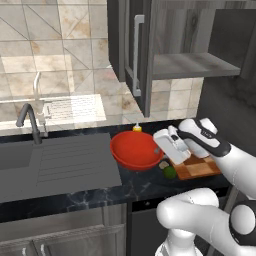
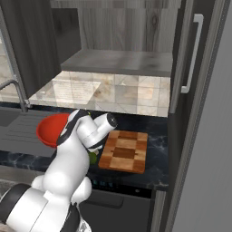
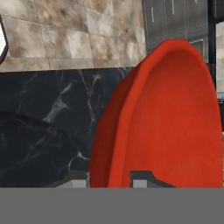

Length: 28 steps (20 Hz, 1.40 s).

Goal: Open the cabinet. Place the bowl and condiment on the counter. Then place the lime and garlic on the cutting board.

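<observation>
Over the counter (image 1: 90,192), gripper (image 3: 109,177) pinching the red bowl (image 1: 135,150) by its rim; lime (image 1: 170,172) just beside the cutting board (image 2: 124,152).

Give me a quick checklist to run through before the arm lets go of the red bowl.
1. Cabinet door open: ok.
2. Gripper closed on the bowl rim: ok.
3. Bowl resting flat on the counter: cannot tell; it looks tilted.
4. Condiment on the counter behind the bowl: ok.
5. Cutting board free for the lime: ok.
6. Garlic located: cannot tell.
</observation>
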Available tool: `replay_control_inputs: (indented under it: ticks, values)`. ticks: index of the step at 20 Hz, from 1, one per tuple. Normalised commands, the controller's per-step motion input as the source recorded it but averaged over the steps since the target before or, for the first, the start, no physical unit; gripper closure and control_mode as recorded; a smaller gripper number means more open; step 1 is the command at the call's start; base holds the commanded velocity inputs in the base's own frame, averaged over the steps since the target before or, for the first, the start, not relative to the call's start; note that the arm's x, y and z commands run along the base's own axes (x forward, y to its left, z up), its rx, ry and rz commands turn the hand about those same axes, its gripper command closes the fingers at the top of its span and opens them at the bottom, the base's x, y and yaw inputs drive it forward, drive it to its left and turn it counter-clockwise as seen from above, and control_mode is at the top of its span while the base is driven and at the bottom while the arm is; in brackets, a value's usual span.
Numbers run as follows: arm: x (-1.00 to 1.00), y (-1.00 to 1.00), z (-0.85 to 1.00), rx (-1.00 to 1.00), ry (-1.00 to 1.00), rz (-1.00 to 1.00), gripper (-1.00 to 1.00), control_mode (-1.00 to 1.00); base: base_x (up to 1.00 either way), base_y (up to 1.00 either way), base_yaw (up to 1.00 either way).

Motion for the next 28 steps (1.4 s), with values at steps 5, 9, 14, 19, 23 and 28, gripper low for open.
replay_control_inputs:
  ticks: [5,9,14,19,23,28]
  values:
    - [0.09,0.0,-0.14,-0.03,0.0,0.0,1.0,-1.0,0.0,0.0,0.0]
    - [0.08,0.0,-0.12,-0.03,-0.01,0.0,1.0,-1.0,0.0,0.0,0.0]
    - [0.08,0.0,-0.09,-0.02,-0.01,0.0,1.0,-1.0,0.0,0.0,0.0]
    - [0.08,0.0,-0.1,-0.01,0.0,0.0,1.0,-1.0,0.0,0.0,0.0]
    - [0.08,0.02,-0.09,-0.01,0.0,0.0,1.0,-1.0,0.0,0.0,0.0]
    - [0.1,0.05,-0.08,-0.01,0.0,0.0,1.0,-1.0,0.0,0.0,0.0]
